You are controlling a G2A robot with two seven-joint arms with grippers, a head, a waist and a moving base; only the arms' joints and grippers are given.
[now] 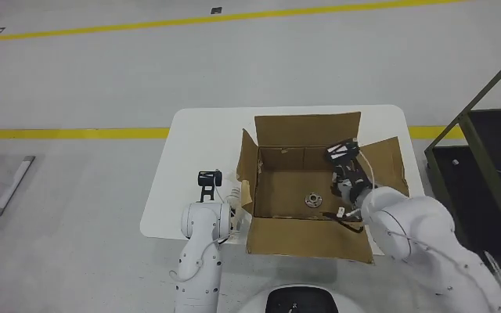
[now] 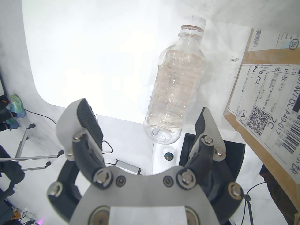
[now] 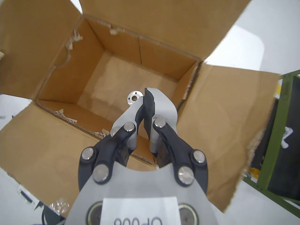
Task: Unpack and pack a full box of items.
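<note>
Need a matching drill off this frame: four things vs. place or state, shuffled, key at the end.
Things:
1. bottle
2. metal ring
3. left gripper
4. right gripper

Place or state:
A. jaws shut, over the open box
B. on the box floor
C. lying on the table, outside the box
D. jaws open, near the bottle

Pairs: 1-C, 2-B, 3-D, 4-A

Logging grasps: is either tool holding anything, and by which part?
Nothing is held. The left tool is open near the bottle; the right tool is shut empty over the box.
</note>
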